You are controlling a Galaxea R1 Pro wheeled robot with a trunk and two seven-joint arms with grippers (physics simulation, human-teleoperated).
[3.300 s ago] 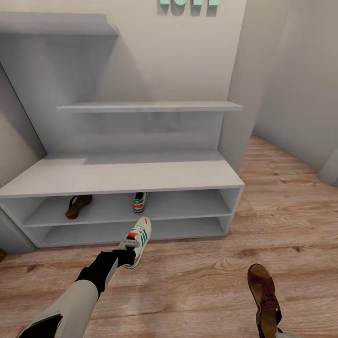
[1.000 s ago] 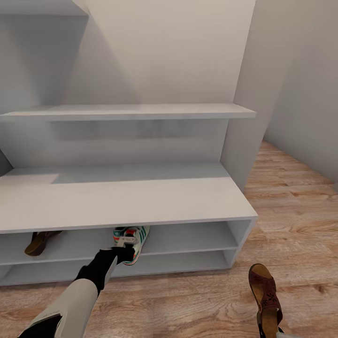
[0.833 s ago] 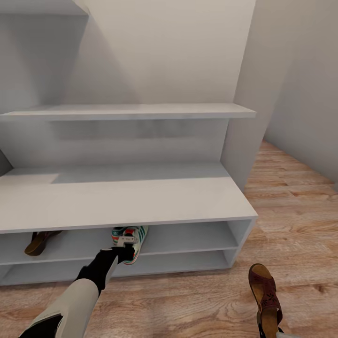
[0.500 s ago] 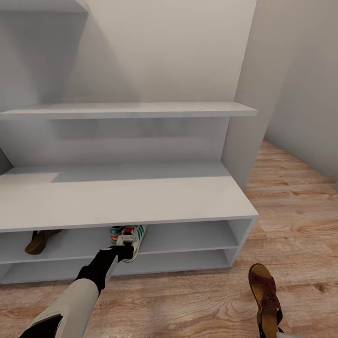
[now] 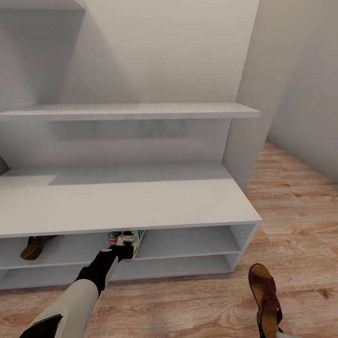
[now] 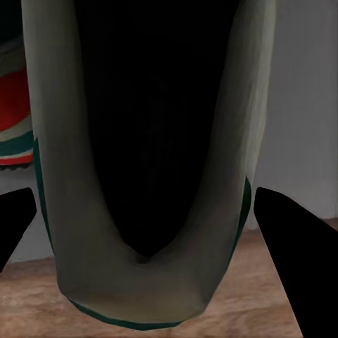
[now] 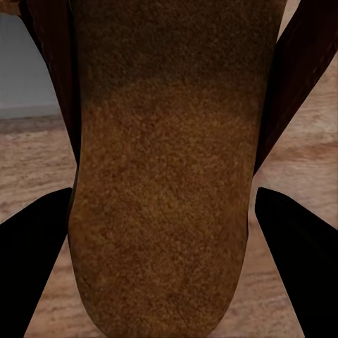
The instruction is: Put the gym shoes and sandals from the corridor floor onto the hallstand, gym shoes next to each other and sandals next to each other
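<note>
The left claw [image 5: 123,249] holds a gym shoe [image 5: 133,238] by its heel end, toe pointing into the upper shelf of the shoe rack [image 5: 141,206]. In the left wrist view the shoe's dark opening sits between the two black fingers [image 6: 292,260], so the grip looks firm. Another gym shoe [image 5: 112,236] shows just beside it on that shelf — its orange and green heel [image 6: 14,120] also shows past the held shoe in the wrist view. A sandal [image 5: 34,246] lies farther left on that shelf.

The right claw [image 7: 169,282] grips the other sandal [image 5: 265,293] low over the floor [image 5: 291,211], its tan footbed [image 7: 162,176] between the fingers.

To do this step well, I would judge that the shoe should slide in level, clear of the bench top's front edge, and settle flat with its sole fully on the shelf before the claw opens. Keeping it parallel and close to its partner — without knocking it — is what matters.
</note>
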